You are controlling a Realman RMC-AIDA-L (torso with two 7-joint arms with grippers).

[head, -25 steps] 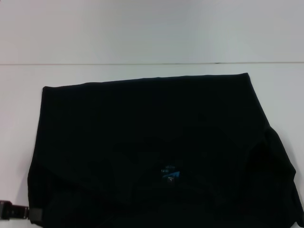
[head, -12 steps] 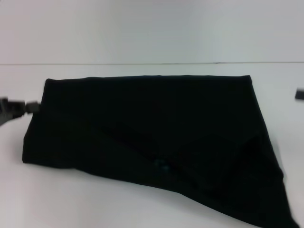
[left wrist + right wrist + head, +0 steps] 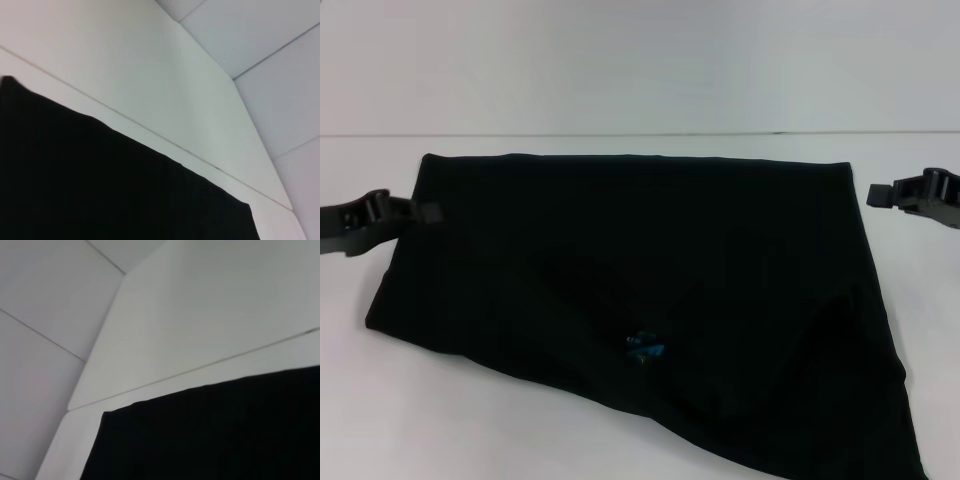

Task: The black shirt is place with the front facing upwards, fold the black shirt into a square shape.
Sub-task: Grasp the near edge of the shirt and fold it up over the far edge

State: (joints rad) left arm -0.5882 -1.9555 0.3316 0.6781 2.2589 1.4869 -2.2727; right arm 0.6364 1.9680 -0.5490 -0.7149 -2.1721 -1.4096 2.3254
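Note:
The black shirt (image 3: 640, 280) lies folded on the white table (image 3: 640, 90), as a wide slanted shape with a straight far edge. Its small blue neck label (image 3: 643, 347) shows near the front fold. No white print is visible. My left gripper (image 3: 428, 212) is at the shirt's far left corner, hovering above the cloth. My right gripper (image 3: 875, 194) hangs just right of the far right corner, apart from the cloth. The shirt also fills the near part of the left wrist view (image 3: 100, 185) and the right wrist view (image 3: 210, 435).
A thin seam (image 3: 620, 134) runs across the white table beyond the shirt. The shirt's near right part (image 3: 880, 430) runs down to the bottom of the head view. Bare table lies left of the shirt and in front of it.
The shirt's near edge has been carried away from me and laid over, so the shirt is shorter. Both grippers moved from the near edge up to the far corners.

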